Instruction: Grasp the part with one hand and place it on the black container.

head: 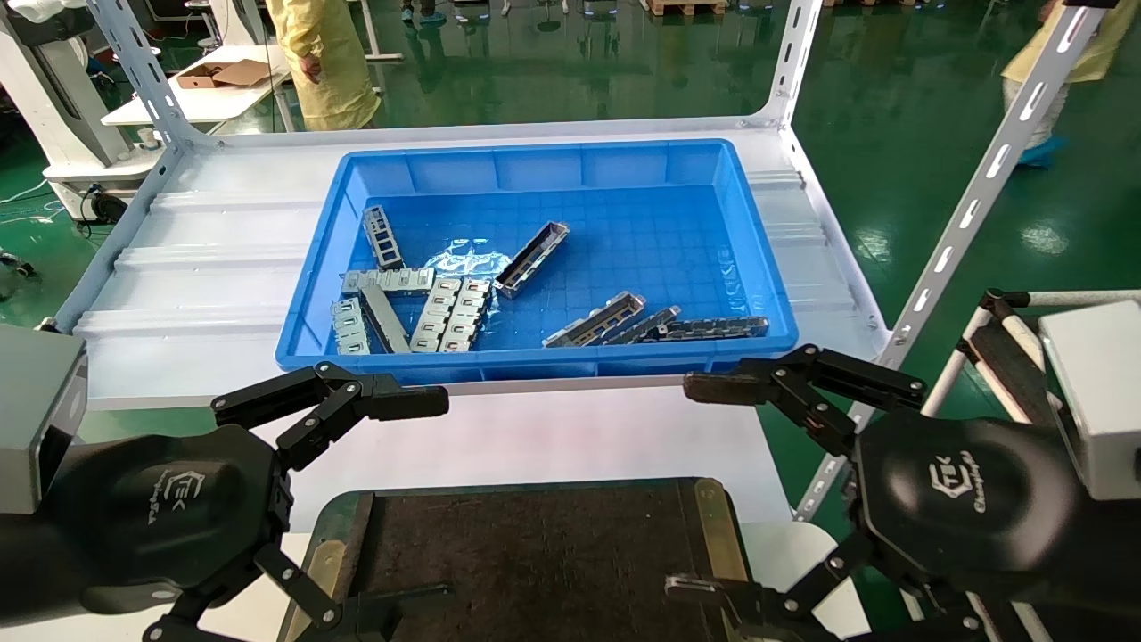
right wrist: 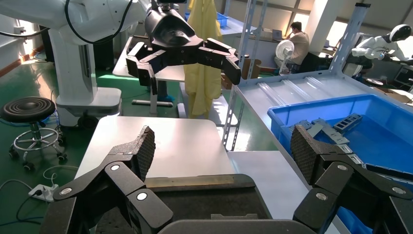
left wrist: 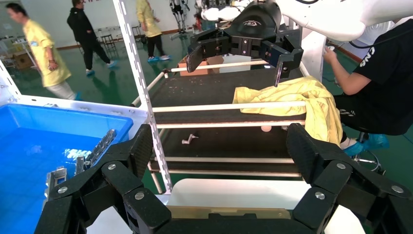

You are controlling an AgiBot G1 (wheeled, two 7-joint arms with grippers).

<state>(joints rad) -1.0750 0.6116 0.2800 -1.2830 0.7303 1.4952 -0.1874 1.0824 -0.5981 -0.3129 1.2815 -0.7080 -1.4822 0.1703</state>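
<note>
Several slim grey channel parts lie in the blue bin: one (head: 532, 259) near the middle, others (head: 595, 319) at the front right. The black container (head: 535, 553), a flat dark tray with brass side strips, lies at the near edge with nothing on it; it also shows in the left wrist view (left wrist: 224, 212) and the right wrist view (right wrist: 195, 200). My left gripper (head: 428, 497) hovers open and empty at the tray's left side (left wrist: 221, 148). My right gripper (head: 695, 489) hovers open and empty at its right side (right wrist: 224, 146).
The blue bin (head: 535, 364) stands on a white shelf (head: 205, 267) with slotted posts (head: 998, 160). Pale ladder-like plates (head: 450, 312) lie at the bin's front left. A cart (left wrist: 219, 92) with a yellow cloth (left wrist: 311, 97) stands to the right. People stand behind the shelf.
</note>
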